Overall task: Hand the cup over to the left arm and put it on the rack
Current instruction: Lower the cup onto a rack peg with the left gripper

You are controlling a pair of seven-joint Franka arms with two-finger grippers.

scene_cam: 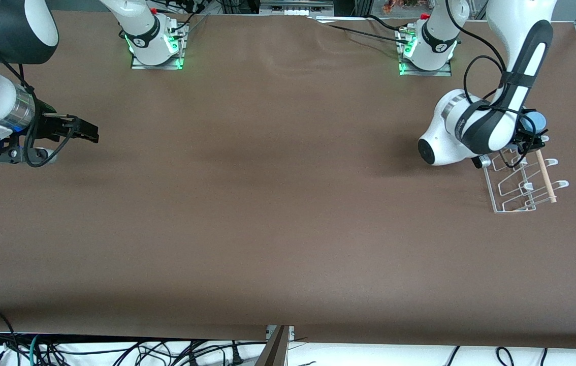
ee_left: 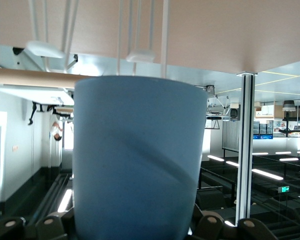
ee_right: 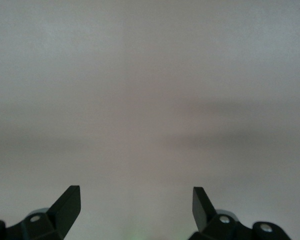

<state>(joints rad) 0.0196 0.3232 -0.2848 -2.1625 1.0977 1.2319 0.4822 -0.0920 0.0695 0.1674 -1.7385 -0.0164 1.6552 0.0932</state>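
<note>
The light-blue cup (scene_cam: pixel 536 122) is in my left gripper (scene_cam: pixel 528 135), over the end of the white wire rack (scene_cam: pixel 521 185) that lies nearer the robot bases. In the left wrist view the cup (ee_left: pixel 140 160) fills the middle and hides much of the fingers. The rack's wires (ee_left: pixel 165 40) and its pale wooden dowel (ee_left: pixel 30 77) show just past the cup's rim. The dowel (scene_cam: pixel 546 178) lies across the rack. My right gripper (scene_cam: pixel 87 133) is open and empty, high over the table at the right arm's end; its fingertips stand wide apart in the right wrist view (ee_right: pixel 136 197).
The brown table (scene_cam: pixel 278 203) carries only the rack, which stands near the table edge at the left arm's end. The two arm bases (scene_cam: pixel 156 46) (scene_cam: pixel 427 51) stand along the edge farthest from the front camera. Cables hang below the nearest edge.
</note>
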